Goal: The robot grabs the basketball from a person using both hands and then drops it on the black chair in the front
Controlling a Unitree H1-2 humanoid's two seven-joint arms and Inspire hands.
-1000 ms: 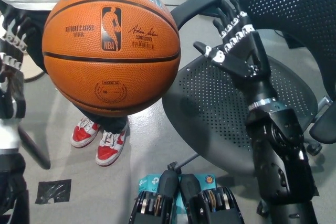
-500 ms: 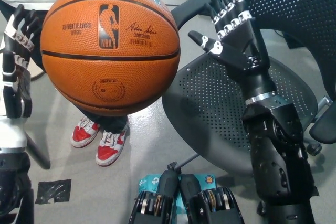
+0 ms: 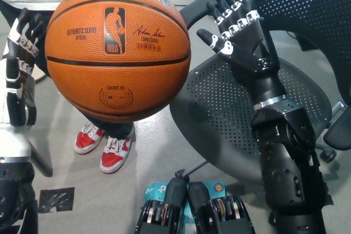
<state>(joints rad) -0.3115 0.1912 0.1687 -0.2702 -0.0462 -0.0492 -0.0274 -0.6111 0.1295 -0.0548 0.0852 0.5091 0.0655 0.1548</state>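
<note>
Red-and-white sneakers (image 3: 104, 147) on grey floor (image 3: 148, 152), black tape patch (image 3: 55, 199)

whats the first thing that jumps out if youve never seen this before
A big orange Wilson NBA basketball fills the upper left, held out from above by a person whose red and white sneakers show beneath it. The robot's black right hand is raised open just right of the ball, the white left hand open at its left edge, neither clearly touching it. Behind the right arm sits the black perforated office chair.
</note>
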